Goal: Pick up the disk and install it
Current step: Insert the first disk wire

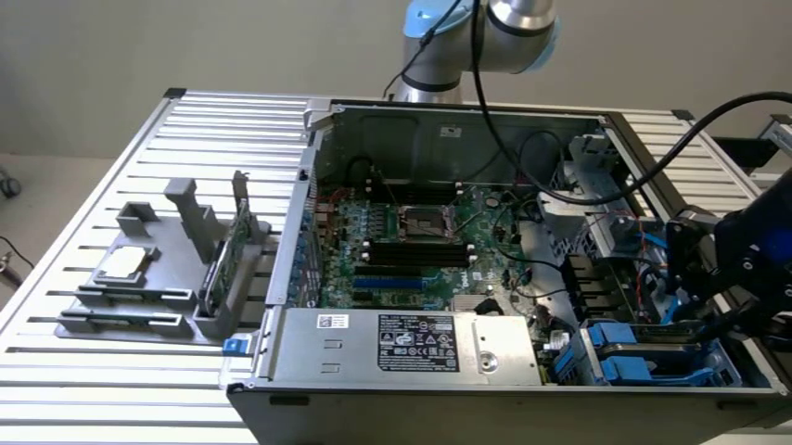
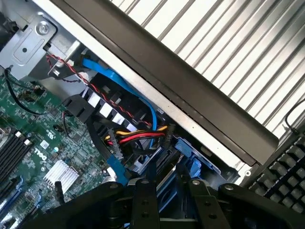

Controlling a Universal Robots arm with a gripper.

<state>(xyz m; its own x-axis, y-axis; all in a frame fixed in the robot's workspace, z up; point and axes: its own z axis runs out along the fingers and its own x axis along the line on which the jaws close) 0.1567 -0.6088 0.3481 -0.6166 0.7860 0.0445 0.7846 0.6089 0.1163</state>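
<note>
The disk (image 1: 629,343) (blue-framed) lies in the computer case's (image 1: 495,413) corner bay; whether the jaws pinch it, I cannot tell.

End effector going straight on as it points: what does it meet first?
Probably the blue drive carrier in the bay just ahead of the end effector, beside the red-yellow cables; depth is unclear.

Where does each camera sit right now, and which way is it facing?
Exterior view: off the arm, raised, looking down into the open computer case on the slatted table; the arm shows at the top, its dark wrist end at the exterior view's right.
Wrist view: on the wrist, facing down past the tool at the blue drive carrier beside the case wall.
Shared: green motherboard, blue drive carrier, slatted table.
</note>
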